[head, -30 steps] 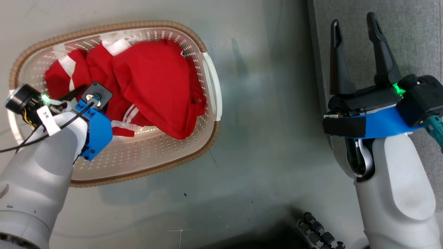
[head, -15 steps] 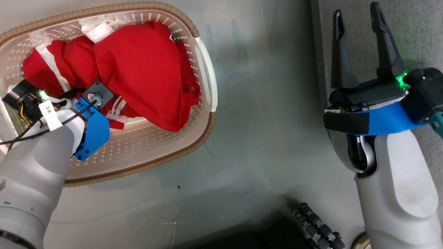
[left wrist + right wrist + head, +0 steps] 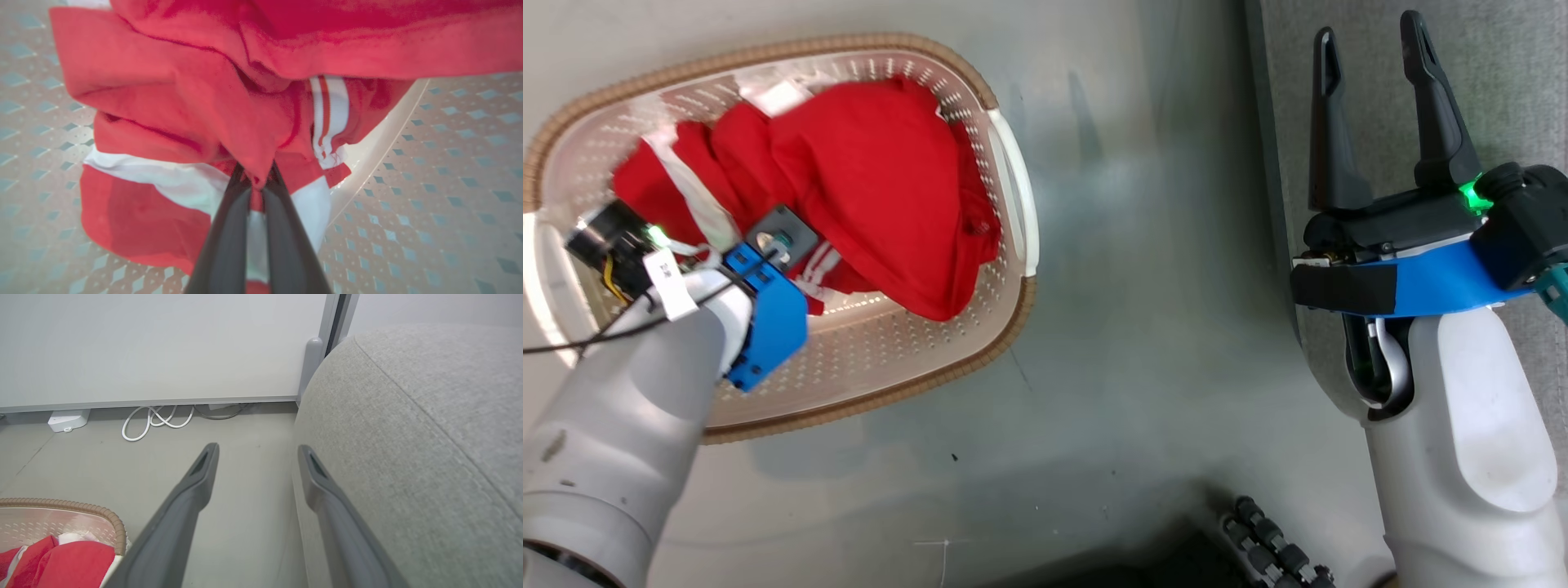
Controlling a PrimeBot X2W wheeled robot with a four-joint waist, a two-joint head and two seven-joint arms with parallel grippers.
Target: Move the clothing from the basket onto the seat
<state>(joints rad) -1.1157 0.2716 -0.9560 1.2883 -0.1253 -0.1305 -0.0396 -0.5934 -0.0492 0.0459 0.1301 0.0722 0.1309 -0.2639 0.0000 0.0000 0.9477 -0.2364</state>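
The red clothing (image 3: 874,188) with white stripes lies bunched in the oval cream basket (image 3: 1013,294) on the floor at the left. My left arm (image 3: 645,392) reaches down into the basket, and its fingers are hidden under the wrist in the head view. Seen from the left wrist, my left gripper (image 3: 256,173) is shut on a fold of the clothing (image 3: 204,102). My right gripper (image 3: 1372,49) stands open and empty over the edge of the grey seat (image 3: 1503,82). From the right wrist I see my right gripper (image 3: 257,451), the seat (image 3: 408,437), the basket (image 3: 110,516) and the clothing (image 3: 77,563).
Grey floor (image 3: 1143,327) separates the basket from the seat. A pale wall panel, a coiled white cable (image 3: 155,420) and a small white box (image 3: 67,419) lie beyond. A dark ribbed part (image 3: 1274,547) of my base sits at the bottom.
My left gripper is still shut, pinching a fold of red fabric. The head view has shifted a little. The right gripper stays open over the seat edge.
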